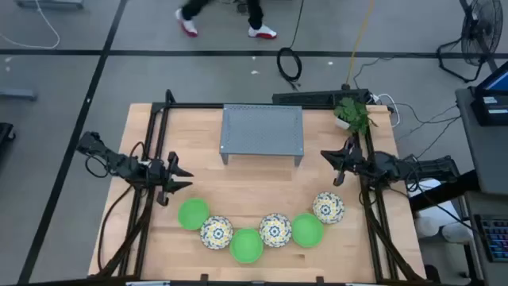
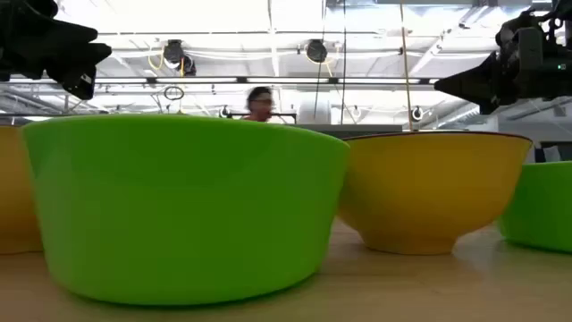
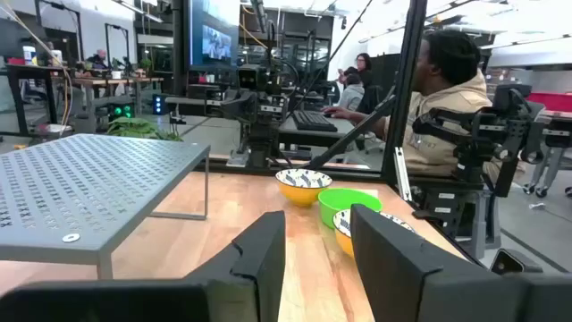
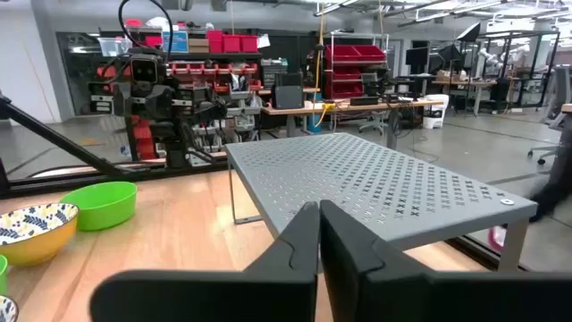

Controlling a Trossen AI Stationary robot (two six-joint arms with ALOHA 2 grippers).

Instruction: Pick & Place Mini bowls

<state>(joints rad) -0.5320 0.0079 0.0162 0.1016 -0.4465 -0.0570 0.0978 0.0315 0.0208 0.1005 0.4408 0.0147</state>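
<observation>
Opening step of the pick-and-place, judged from the layout: no bowl is lifted and all six mini bowls lie in a shallow arc across the lower middle of the high view. From picture left to right: a green bowl (image 1: 193, 214), a floral bowl (image 1: 216, 232), a green bowl (image 1: 247, 245), a floral bowl (image 1: 275, 229), a green bowl (image 1: 307, 229) and a floral bowl (image 1: 328, 207), neighbours touching or nearly so. The left tool (image 1: 179, 179) hovers at centre left, just above the first green bowl, its fingers (image 3: 264, 251) set narrowly apart and holding nothing. The right tool (image 1: 327, 158) waits at centre right, above the last floral bowl, fingers (image 4: 299, 240) closed together and empty. The next move probably calls for one tool to widen, descend over an end bowl's rim and close; end bowls are likelier first picks, since the inner ones crowd each other. Open room: bare desk (image 1: 262, 187) lies between the arc and the grey perforated metal stand (image 1: 262, 131) at upper centre. The arc sits near the desk's lower edge, and the frame rails run along both sides.
</observation>
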